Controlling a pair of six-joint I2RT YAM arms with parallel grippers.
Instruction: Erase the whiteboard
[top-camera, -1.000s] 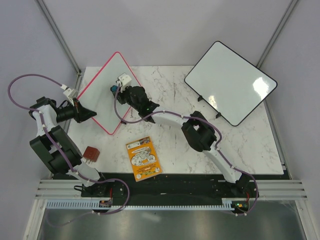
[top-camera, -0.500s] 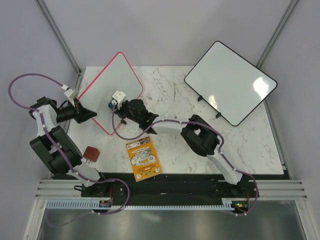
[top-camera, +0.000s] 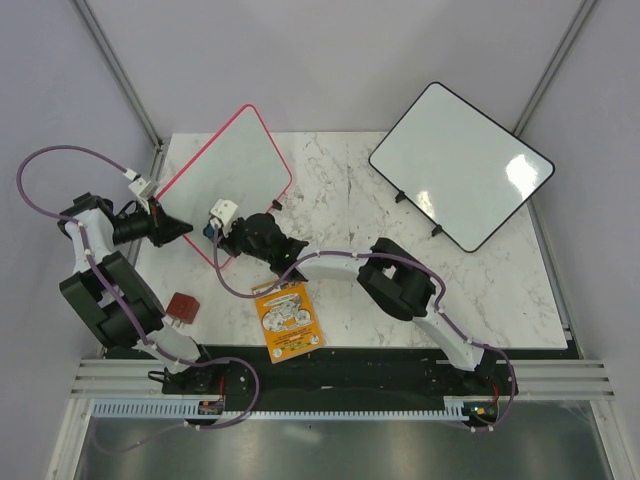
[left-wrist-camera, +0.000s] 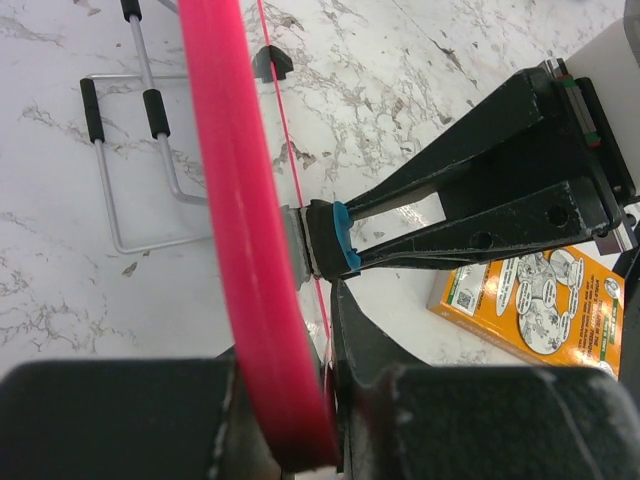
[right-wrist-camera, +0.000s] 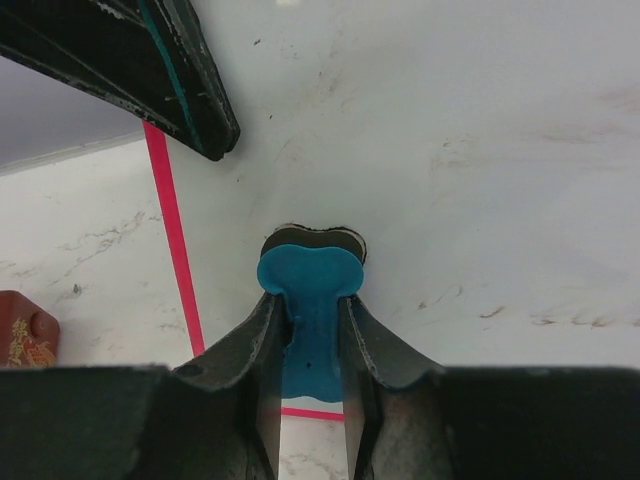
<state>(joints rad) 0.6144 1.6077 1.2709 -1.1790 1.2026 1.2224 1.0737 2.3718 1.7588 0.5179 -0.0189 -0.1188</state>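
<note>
While your left jaws pinch the whiteboard (top-camera: 228, 180) frame at its 8 o'clock edge, your right jaws, clamped on a blue eraser (right-wrist-camera: 308, 282), press it against the board's face.

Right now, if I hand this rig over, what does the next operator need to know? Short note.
Left gripper: shut on the pink frame of the whiteboard, holding it tilted up.
Right gripper: shut on the blue eraser, which is pressed against the board's face near a frame edge.
Done: most of the face looks clean.
Left: faint smudges show beside the eraser; wipe those, then probably set the board down.
Also on the table: orange booklet, small red box, black-framed board.
</note>
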